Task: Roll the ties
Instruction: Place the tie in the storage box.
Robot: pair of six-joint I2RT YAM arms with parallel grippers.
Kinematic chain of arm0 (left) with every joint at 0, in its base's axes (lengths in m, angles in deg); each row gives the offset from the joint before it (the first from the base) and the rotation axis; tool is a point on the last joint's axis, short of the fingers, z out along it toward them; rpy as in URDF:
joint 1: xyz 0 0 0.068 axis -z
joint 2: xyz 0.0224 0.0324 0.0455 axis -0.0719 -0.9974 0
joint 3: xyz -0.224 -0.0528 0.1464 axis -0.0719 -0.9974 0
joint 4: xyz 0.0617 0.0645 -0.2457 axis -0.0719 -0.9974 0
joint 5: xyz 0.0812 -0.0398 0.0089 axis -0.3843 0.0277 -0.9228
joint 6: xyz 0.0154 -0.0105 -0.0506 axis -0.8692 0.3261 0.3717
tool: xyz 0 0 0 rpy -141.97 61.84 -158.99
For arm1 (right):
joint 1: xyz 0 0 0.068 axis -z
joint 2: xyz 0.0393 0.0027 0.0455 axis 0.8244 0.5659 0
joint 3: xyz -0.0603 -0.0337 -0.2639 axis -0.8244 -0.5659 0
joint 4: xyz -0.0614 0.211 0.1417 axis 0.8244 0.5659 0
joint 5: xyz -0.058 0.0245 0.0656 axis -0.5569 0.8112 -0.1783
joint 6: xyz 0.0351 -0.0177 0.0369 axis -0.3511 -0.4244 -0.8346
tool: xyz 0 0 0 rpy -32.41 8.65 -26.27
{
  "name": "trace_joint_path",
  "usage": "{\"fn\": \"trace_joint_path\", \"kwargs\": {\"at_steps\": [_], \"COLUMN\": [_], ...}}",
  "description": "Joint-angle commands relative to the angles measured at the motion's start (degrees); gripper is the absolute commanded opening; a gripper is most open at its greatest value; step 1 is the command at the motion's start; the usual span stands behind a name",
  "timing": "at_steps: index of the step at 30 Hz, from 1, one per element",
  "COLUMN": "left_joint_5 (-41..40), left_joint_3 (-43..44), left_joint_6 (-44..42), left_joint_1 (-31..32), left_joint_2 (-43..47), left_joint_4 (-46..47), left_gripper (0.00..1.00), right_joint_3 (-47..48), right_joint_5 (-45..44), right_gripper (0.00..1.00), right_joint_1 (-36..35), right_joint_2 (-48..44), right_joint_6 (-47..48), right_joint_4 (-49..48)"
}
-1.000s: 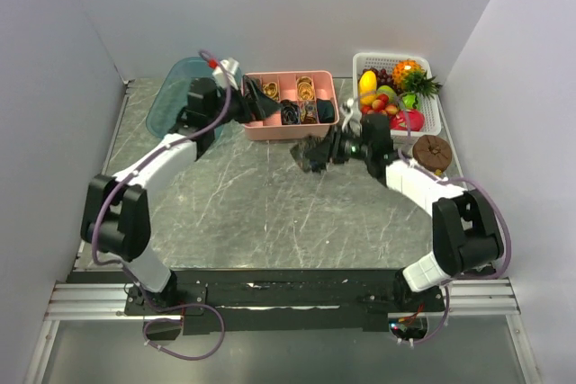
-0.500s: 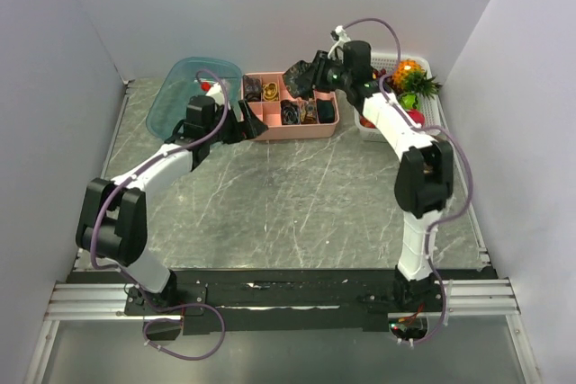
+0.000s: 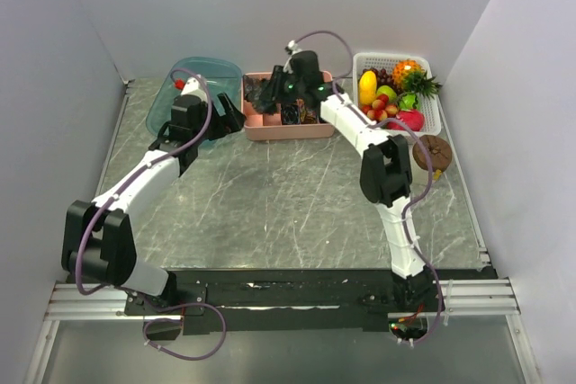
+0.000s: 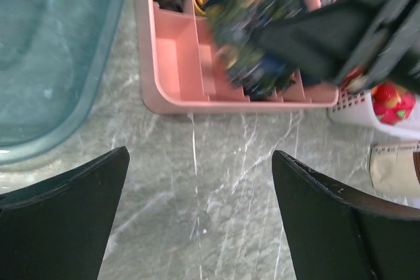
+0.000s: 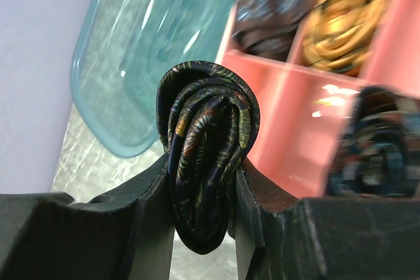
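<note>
Pink tray (image 3: pixel 290 131) is your landmark. Your right gripper (image 5: pixel 205 211) has swung in from above the table in front of it and now hangs over its left compartments, jaws pinching a dark rolled tie (image 5: pixel 207 129). Your left gripper (image 4: pixel 197 221) has drawn back from the tray and sits just off its near-left corner, jaws spread wide, holding nothing.

The right gripper (image 3: pixel 270 93) hung over the far-left part of the pink tray (image 3: pixel 288 133), with a dark tie (image 3: pixel 259 93) at its tip. Coiled ties (image 3: pixel 301 114) filled the tray's near-right compartments. The left gripper (image 3: pixel 232 120), jaws spread, sat just left of the tray, near the teal tub (image 3: pixel 202 74). A fruit basket (image 3: pixel 435 114) stood right of the tray.
</note>
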Motion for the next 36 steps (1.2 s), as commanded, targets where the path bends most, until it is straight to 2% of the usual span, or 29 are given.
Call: {"fn": "trace_joint_path", "kwargs": {"at_steps": [1,9,12,16,23,33,36], "left_joint_5": [-3.3,-2.7,-2.6,-2.7,-2.4,-1.5,-1.0], "left_joint_3": [0.2,-0.5,-0.6,-0.9,-1.2,-1.3,-1.4], "left_joint_6": [-1.4,-1.7,-1.9,-2.2,-2.3,-2.4,-2.4], "left_joint_1": [-0.2,-0.2,-0.2,-0.2,-0.2,-0.2,-0.2], "left_joint_2": [2.9,3.6,3.7,3.7,3.5,3.3,3.0], "left_joint_4": [-0.8,-0.7,-0.8,-0.8,-0.8,-0.7,-0.5], "left_gripper": [0.96,0.96,0.96,0.96,0.96,0.96,0.96], "right_joint_3": [2.1,-7.1,-7.1,-1.5,-8.8,-0.3,-0.3], "right_joint_5": [-4.9,-12.1,-14.4,-15.5,-17.2,-23.7,-25.3], "right_gripper": [0.0,0.0,0.0,0.0,0.0,0.0,0.0], "right_joint_1": [-0.9,-1.5,-1.6,-1.6,-0.9,-1.5,-1.6], "right_joint_2": [2.5,0.4,0.6,3.6,0.3,5.1,5.1], "right_joint_6": [-2.9,-6.6,-6.3,-5.2,-5.9,-5.0,-4.5], "right_joint_4": [-2.0,-8.7,-8.7,-4.0,-7.3,2.1,3.0]}}
